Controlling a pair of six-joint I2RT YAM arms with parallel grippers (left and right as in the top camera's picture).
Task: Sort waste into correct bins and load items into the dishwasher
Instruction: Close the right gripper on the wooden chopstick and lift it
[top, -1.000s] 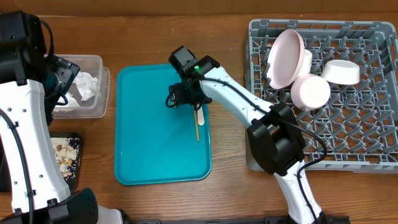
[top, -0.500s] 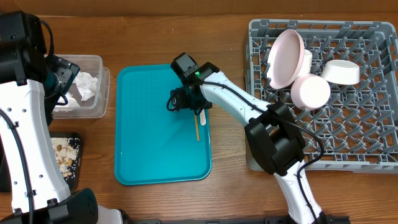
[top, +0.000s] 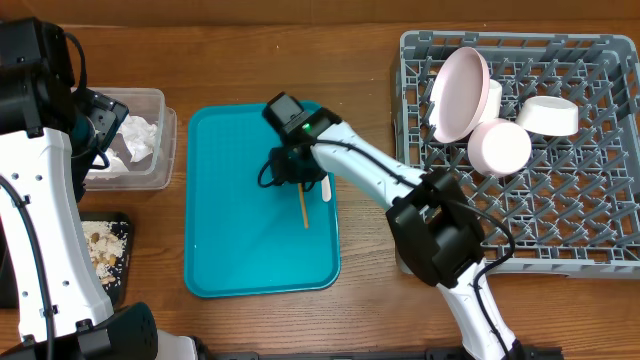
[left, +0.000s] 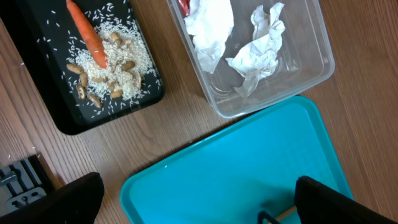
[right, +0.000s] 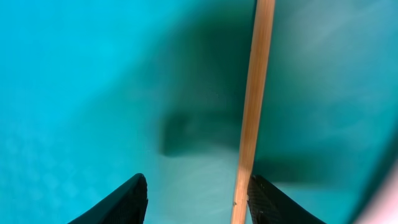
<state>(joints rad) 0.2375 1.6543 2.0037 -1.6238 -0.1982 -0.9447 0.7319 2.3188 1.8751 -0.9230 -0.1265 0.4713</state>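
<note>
A thin wooden stick (top: 303, 206) lies on the teal serving tray (top: 235, 250). My right gripper (top: 285, 168) is low over the stick's far end, open. In the right wrist view the stick (right: 252, 112) lies between the fingers, close against the right one (right: 196, 205). A white fork (top: 326, 186) lies just right of the stick. My left gripper (left: 199, 205) is open and empty, above the tray's left edge. The clear tub (left: 292, 81) holds white napkins (left: 258, 46) and a red wrapper. The black tray (left: 37, 93) holds a carrot (left: 87, 34), rice and nuts.
The grey dish rack (top: 560, 220) stands at the right with a pink plate (top: 458, 92) on edge, a pinkish bowl (top: 500, 146) and a white bowl (top: 548, 115). The tub (top: 150, 170) and black tray (top: 122, 222) sit left of the teal tray.
My right gripper has moved a little left and lower over the tray. The stick has shifted left with it and tilted slightly, away from the fork.
</note>
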